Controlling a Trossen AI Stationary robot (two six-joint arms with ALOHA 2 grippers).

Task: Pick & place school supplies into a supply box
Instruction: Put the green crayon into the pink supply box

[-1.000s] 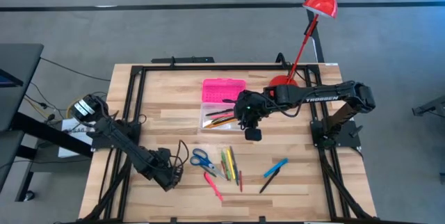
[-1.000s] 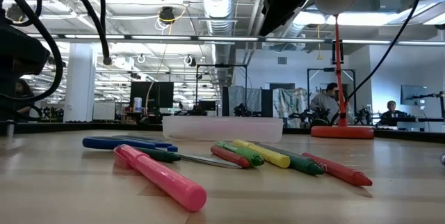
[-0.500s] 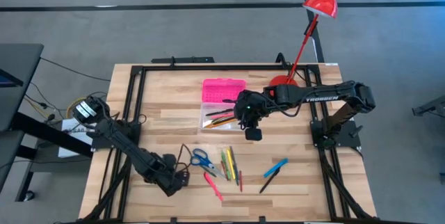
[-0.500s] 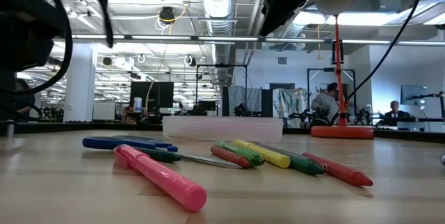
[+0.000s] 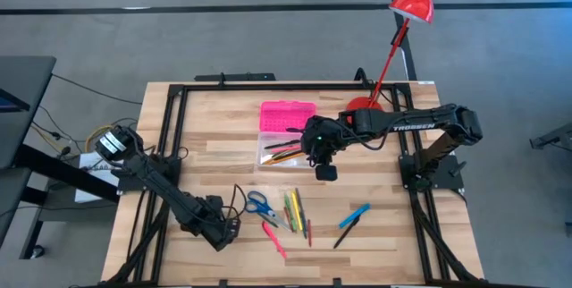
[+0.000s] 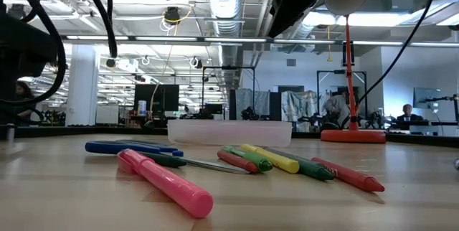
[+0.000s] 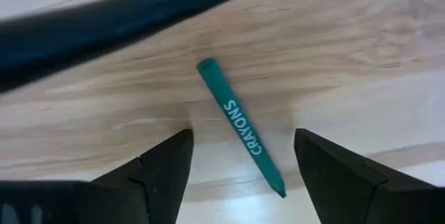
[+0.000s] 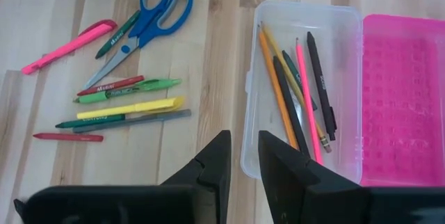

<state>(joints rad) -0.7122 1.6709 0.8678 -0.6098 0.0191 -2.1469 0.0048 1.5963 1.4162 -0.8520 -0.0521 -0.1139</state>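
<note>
L gripper (image 7: 240,165) sits low over the wooden counter (image 5: 214,158) near its front-left part, fingers spread apart w/ a green crayon marked "CRAYONS" (image 7: 240,126) lying between them, not yet touched. The crayon lies diagonal to the finger gap, so I'd judge the step in hand is the pick: best to turn the wrist so the fingers close across the thin shaft, not along it, then go down till the tips are almost on the wood before closing. Grab near mid-length so it doesn't swing on the lift.

R gripper (image 8: 241,156) hangs above the counter just beside the small clear plastic pencil case w/ open pink lid (image 5: 288,116); its fingers are close together w/ a narrow gap, nothing held. The case base (image 8: 299,78) already has several pencils and pens in it.

Still on the counter, well apart from the case: blue-handled scissors (image 5: 260,204), a cluster of green, yellow and red markers (image 5: 296,212), a pink highlighter (image 5: 273,239), and a blue pen (image 5: 354,215) next to a black one.

Carry path for the crayon should clear the scissors and the R arm.
</note>
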